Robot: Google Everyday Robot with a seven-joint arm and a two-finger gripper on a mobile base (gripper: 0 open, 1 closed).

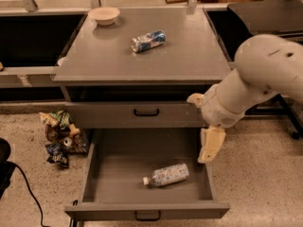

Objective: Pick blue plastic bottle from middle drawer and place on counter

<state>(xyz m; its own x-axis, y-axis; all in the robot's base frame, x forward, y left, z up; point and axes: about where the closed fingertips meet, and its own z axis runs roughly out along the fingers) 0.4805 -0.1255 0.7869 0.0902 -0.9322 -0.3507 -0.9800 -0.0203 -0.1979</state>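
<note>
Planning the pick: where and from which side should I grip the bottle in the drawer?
Across its middle, from straight above: the bottle lies on its side, clear of the drawer walls. The gripper hangs over the right wall.

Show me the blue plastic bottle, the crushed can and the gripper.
blue plastic bottle (166, 174): camera view, on its label.
crushed can (148, 40): camera view, on its middle.
gripper (207, 155): camera view, on its lower end, at the middle drawer (209, 186), right side.

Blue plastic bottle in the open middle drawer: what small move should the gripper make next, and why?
Probably bring the gripper inward over the middle drawer and down toward the blue plastic bottle. The bottle lies on its side on the open drawer's floor, untouched; the gripper hangs by the drawer's side wall, above and apart from it.
</note>
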